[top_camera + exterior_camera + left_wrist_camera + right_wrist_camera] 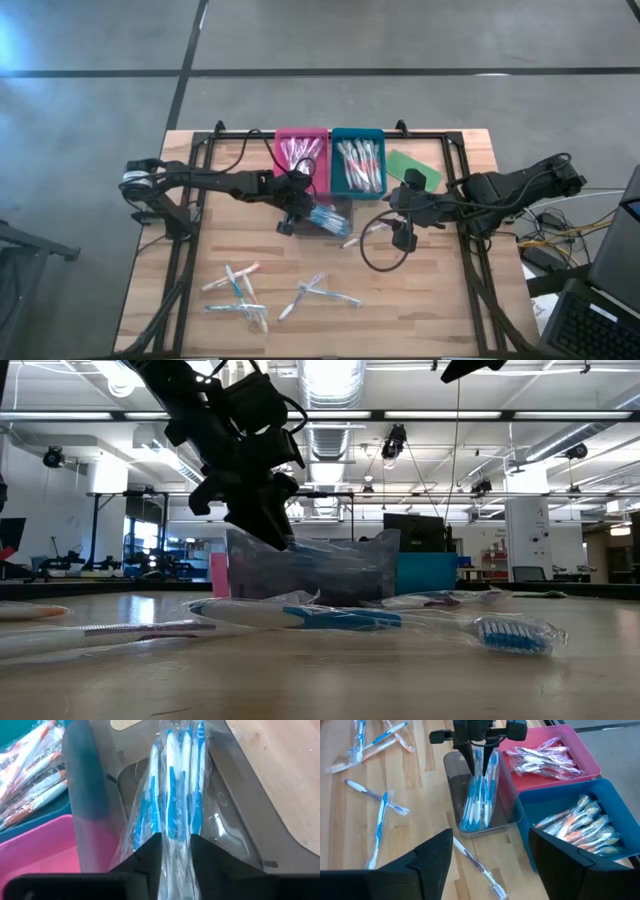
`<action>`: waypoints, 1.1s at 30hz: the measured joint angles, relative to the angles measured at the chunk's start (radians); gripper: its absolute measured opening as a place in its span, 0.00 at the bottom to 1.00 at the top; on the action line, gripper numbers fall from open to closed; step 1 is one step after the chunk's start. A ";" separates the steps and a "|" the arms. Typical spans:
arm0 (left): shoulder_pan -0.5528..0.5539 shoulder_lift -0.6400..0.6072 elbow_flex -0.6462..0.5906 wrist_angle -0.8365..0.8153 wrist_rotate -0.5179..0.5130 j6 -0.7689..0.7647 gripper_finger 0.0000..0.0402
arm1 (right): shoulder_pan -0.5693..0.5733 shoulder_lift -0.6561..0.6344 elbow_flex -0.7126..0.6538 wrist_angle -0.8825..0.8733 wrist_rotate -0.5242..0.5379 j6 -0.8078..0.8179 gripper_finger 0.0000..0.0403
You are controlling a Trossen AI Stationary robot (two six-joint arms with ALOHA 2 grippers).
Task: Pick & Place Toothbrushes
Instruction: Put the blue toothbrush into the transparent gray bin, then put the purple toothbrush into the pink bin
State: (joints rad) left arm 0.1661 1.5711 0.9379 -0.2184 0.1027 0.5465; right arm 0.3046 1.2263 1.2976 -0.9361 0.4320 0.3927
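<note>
Nearest the low camera, we saw a wrapped blue toothbrush [400, 622] lying flat on the wooden table [430, 310], bristles toward the right. The room behind was a bright lab with ceiling lights and pillars.

From above, three trays stood at the table's far side: a pink tray [300, 150] and a teal tray [358, 160] side by side, both holding wrapped brushes, and a clear grey tray [485, 805] just in front of the pink one. A flat green piece [414, 170] lay beside the teal tray. Loose toothbrushes [240, 290] were scattered over the near half of the table.

The left gripper [481, 757] hung over the grey tray, its fingers narrowly parted around the top end of a packet of blue brushes [479, 802], which leaned in the tray with its lower end on the floor. We could not tell whether the pads gripped the wrapper.

The right gripper [402, 232] hovered spread wide, empty, over bare table near the teal tray. One brush [477, 867] lay just to the right of the grey tray; bare wood lay on either side.
</note>
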 joint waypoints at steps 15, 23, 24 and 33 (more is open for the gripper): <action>0.000 -0.046 -0.001 -0.013 -0.129 -0.010 0.51 | 0.000 0.000 0.000 -0.003 0.000 0.000 0.64; -0.005 -0.202 -0.002 -0.065 -0.139 -0.104 0.51 | 0.000 0.000 0.000 -0.007 -0.001 0.000 0.57; -0.007 -0.227 -0.002 -0.069 -0.139 -0.122 0.51 | 0.000 0.000 0.000 -0.007 -0.001 0.000 0.57; -0.028 -0.477 -0.002 -0.140 -0.112 -0.260 0.51 | 0.000 0.000 -0.009 -0.010 -0.002 0.000 0.58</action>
State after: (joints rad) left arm 0.1378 1.0941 0.9363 -0.3581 -0.0094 0.2865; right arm 0.3046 1.2263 1.2887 -0.9462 0.4297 0.3931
